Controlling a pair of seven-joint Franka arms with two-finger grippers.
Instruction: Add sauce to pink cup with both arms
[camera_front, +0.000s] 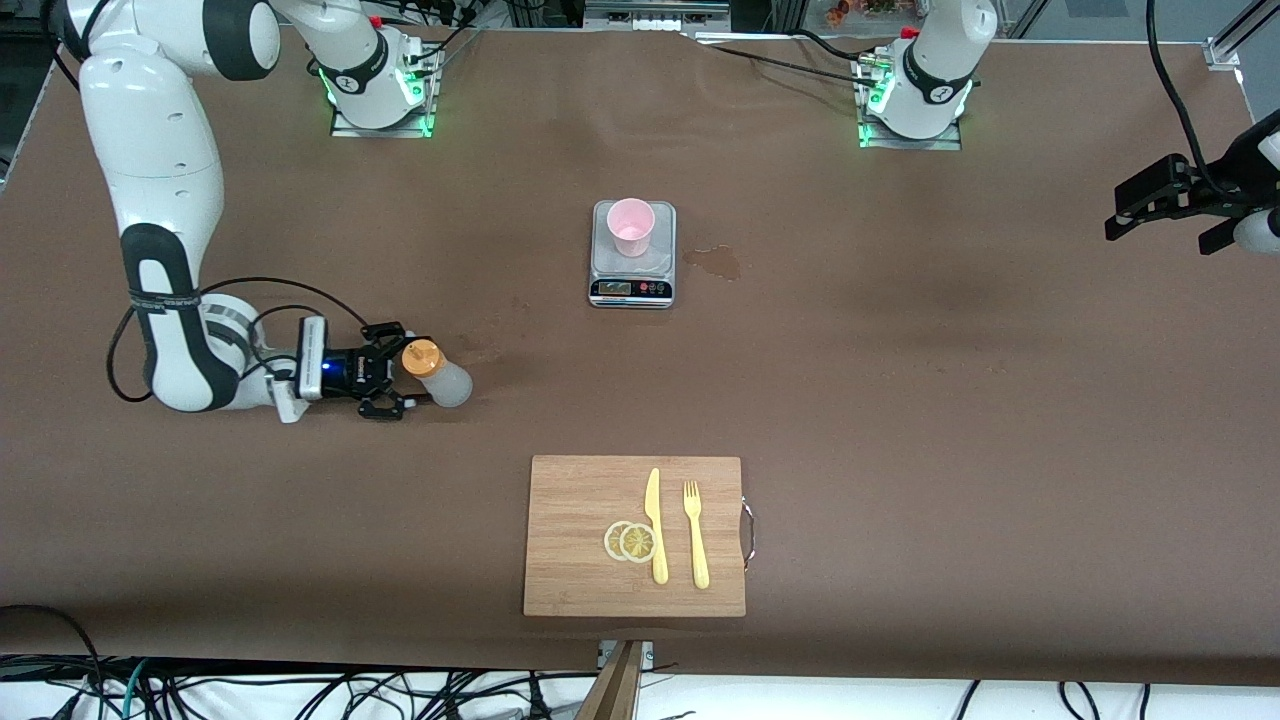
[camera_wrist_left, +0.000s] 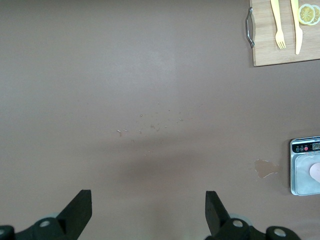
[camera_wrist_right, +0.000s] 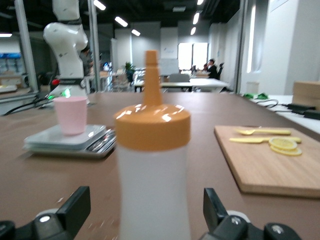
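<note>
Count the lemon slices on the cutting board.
2. Both lemon slices lie overlapping on the cutting board, beside the yellow knife. None appears hidden.

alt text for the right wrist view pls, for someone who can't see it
The sauce bottle stands upright between the right gripper's open fingers. The pink cup sits on a grey scale, and a wooden board carries a yellow knife, fork and lemon slices.

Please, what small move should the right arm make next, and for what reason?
Probably back away from the sauce bottle. The right pincer is open around it, the bottle stands on the table, and the pink cup sits on the scale. The left pincer waits open.
</note>
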